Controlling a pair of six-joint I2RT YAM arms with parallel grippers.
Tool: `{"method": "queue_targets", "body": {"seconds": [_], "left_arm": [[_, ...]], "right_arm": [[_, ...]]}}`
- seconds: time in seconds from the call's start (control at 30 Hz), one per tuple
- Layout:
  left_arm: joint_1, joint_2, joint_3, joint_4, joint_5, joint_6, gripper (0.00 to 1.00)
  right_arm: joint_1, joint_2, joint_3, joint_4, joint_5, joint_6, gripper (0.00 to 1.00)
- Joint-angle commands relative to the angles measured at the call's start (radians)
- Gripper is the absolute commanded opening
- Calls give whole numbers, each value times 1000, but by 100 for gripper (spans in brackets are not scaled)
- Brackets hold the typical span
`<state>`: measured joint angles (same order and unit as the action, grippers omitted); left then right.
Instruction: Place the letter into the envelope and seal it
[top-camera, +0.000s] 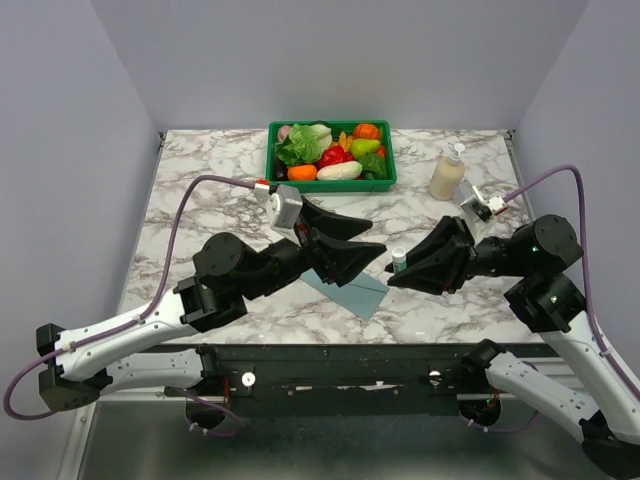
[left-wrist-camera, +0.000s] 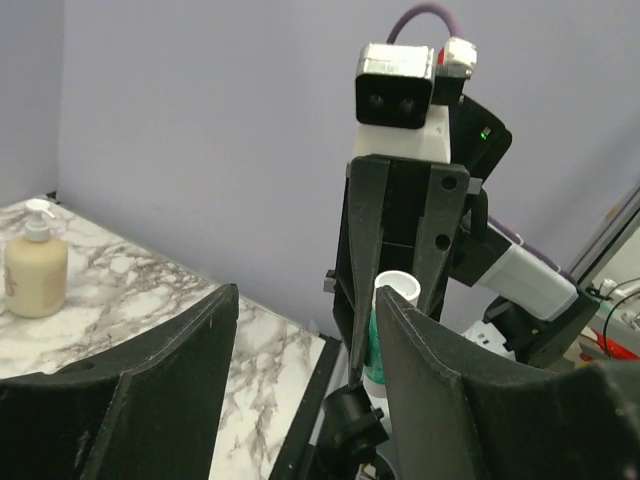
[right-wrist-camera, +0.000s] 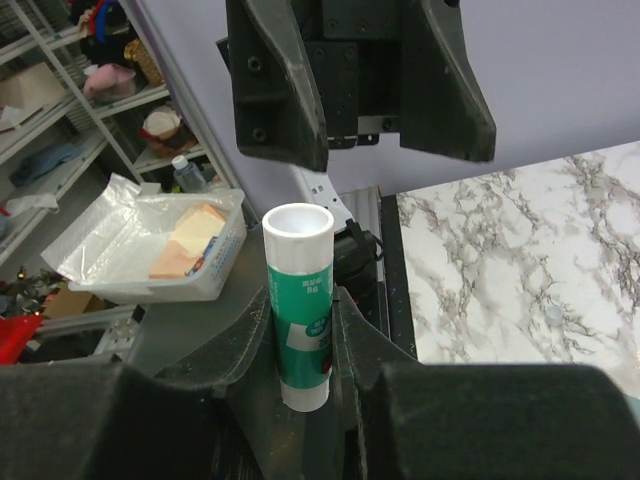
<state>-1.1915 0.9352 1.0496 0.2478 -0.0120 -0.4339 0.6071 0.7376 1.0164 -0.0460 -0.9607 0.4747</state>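
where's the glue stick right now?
The green-and-white plastic glue stick is gripped upright by the right claw, mid-table in the top view, facing the open left claw, with the flat teal paper envelope lying just to its left.

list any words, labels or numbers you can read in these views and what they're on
No text can be read in any view.
green and white tube: white print on its green label, too blurred to read
pump bottle: no label or text visible
envelope: mostly covered, no writing visible on the part that shows
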Motion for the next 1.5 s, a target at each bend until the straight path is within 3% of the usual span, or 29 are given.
{"method": "queue_targets", "body": {"seconds": [0.0, 0.67, 0.77, 0.87, 0.9, 1.0, 1.1, 1.23, 1.37, 1.47], "left_arm": [[1, 27, 29, 73, 78, -12, 66], [1, 123, 66, 107, 176, -60, 63], [1, 126, 66, 111, 184, -63, 56], [1, 126, 66, 110, 187, -65, 38], [1, 126, 67, 110, 187, -65, 25], [1, 129, 69, 100, 185, -68, 0], [1, 128, 70, 82, 173, -62, 0], [1, 157, 124, -56, 52, 0, 0], [1, 229, 194, -203, -182, 72, 0], [1, 321, 260, -222, -402, 115, 0]], "right_arm": [[0, -3, -1, 17, -38, 19, 1], [0, -1, -15, 17, -30, 19, 1], [0, -1, -18, 17, -27, 19, 1], [0, -3, -22, 18, -23, 21, 1], [0, -3, -22, 18, -23, 19, 1], [2, -3, -24, 15, -13, 16, 1], [0, -3, -22, -15, 37, -2, 1], [0, 17, -7, -77, 262, -88, 1], [0, 89, 28, -112, 525, -156, 1], [0, 149, 27, -66, 710, -199, 1]]}}
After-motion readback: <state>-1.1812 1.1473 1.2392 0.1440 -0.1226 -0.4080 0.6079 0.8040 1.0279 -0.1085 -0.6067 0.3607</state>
